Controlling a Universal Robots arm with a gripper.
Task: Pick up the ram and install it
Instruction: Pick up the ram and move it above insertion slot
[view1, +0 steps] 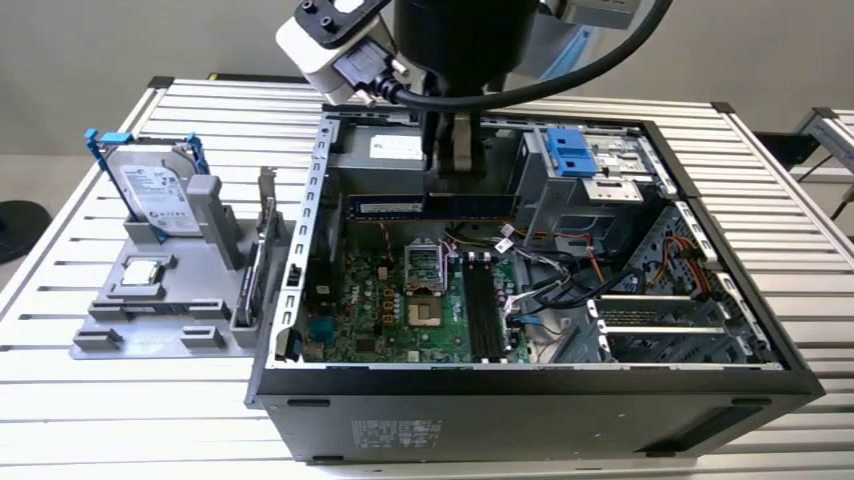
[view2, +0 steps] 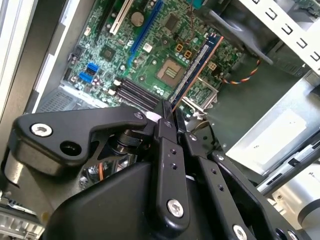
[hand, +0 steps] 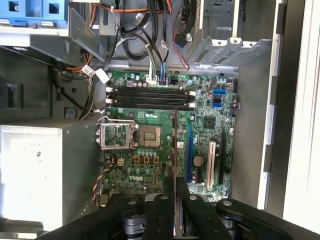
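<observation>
Nearest edge, exterior view: the front wall of the open case (view1: 534, 400) is seen standing on the slatted table (view1: 134, 420). Directly behind that wall the motherboard (view1: 380, 310) is exposed, lying flat on the case floor. The black memory slots (view1: 487, 310) are laid near-to-far along the board's side at the exterior view's right. Loose cables (view1: 541, 295) with white plugs are noted just beside the slots, crowding that edge. On the slots' other side the CPU socket (view1: 424, 265) is located, and the room above this part of the board is open.

Farther back, the ram (view1: 387, 206) is held level, lifted clear of the board. It is clamped near mid-length by the gripper (view1: 450, 185), whose fingers (view2: 167, 160) are closed on its two faces. The stick is turned crosswise to the slots. This is confirmed in both wrist views, where the ram (view2: 198, 65) (hand: 175, 150) is seen crossing the board at roughly a right angle to the slots (hand: 150, 97).

Clearances, exterior view: the ram's end at the exterior view's left is seen near the side wall's rim (view1: 320, 200). Its other end is seen near the grey drive cage (view1: 561, 205). Little margin is apparent at either end.

Well apart, outside the case at the exterior view's left, a grey fixture (view1: 160, 310) is set on the table with a hard drive (view1: 154, 195) held upright in it.
</observation>
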